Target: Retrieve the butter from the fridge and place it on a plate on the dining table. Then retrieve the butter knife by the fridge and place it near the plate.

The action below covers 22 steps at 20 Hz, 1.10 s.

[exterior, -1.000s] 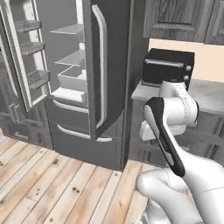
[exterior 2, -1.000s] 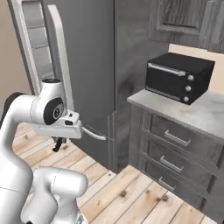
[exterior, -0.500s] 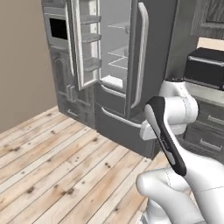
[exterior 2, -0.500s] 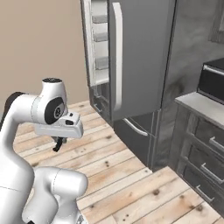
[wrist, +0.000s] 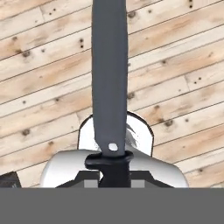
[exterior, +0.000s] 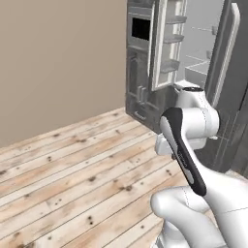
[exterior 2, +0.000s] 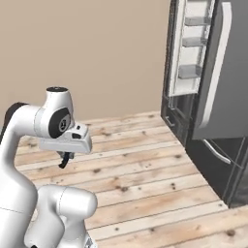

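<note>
While my end effector (wrist: 109, 175) stays out of it — jaws clamped on the butter knife (wrist: 109, 74), blade jutting over the wooden floor (wrist: 175, 52) beside the open fridge (exterior 2: 213, 82) — a sharp turn could, I judge, twist the slim handle loose.

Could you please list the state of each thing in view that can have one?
butter knife: held in the gripper, blade pointing away over the wooden floor.
gripper: shut on the knife's black handle.
fridge: left door open, its door shelves showing; the other door open too.
</note>
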### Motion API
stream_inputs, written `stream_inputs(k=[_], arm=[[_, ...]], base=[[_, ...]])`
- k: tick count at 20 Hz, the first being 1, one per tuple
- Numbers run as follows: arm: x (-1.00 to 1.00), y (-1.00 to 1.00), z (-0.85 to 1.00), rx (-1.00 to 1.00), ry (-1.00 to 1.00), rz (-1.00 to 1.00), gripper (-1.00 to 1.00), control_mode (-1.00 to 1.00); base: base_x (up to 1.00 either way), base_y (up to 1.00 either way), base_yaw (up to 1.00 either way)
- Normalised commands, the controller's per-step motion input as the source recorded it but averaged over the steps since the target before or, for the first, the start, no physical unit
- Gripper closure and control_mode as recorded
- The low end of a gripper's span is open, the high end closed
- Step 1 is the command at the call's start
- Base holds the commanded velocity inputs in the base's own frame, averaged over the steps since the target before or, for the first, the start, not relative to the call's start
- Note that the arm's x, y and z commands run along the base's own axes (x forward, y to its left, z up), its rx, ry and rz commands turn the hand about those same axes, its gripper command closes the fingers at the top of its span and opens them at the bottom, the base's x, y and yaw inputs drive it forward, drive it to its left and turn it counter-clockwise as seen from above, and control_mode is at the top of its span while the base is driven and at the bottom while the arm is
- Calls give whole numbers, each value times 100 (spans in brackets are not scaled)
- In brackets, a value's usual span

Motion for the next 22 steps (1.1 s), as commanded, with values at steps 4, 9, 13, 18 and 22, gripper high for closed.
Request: stream_inputs(k=[4,9,13,18,22], arm=[[0,0,0,0,0,0,100,100],[0,0,0,0,0,0,100,100],[0,0,0,0,0,0,100,100],[0,0,0,0,0,0,100,100],[0,0,0,0,0,0,100,100]], base=[[3,50,59],[40,74,37],[95,35,24],[100,26,10],[100,40,1]])
